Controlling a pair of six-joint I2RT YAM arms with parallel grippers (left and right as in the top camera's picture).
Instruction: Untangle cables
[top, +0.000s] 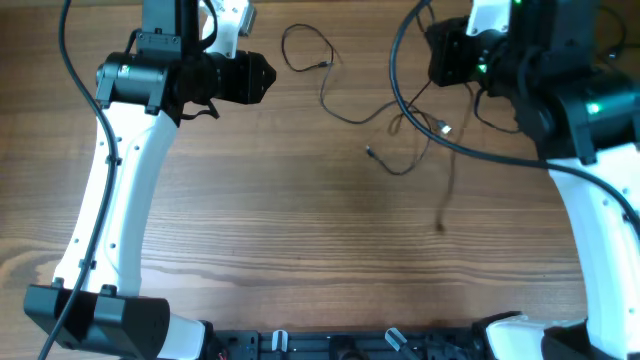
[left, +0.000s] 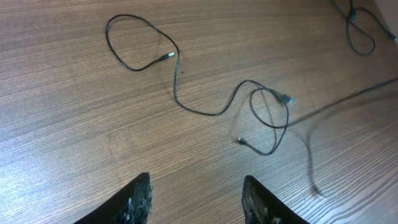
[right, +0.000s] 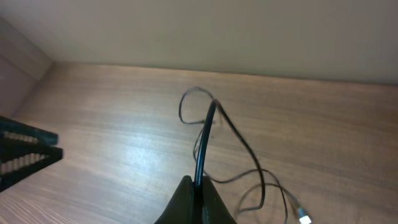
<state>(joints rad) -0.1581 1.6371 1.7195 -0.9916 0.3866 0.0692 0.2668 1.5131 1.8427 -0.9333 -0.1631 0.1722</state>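
Right wrist view: the right claw (right: 198, 183) is clamped on one of the thin black cables (right: 204, 137), which loop ahead of it. The left claw (left: 196, 202) stands open, empty, bare counter (left: 74, 137) just ahead.

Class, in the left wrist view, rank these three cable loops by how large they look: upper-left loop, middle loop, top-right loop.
1. upper-left loop, the widest.
2. middle loop, narrower.
3. top-right loop, looks smallest, but it lies farthest from the camera, so its place is unsure.
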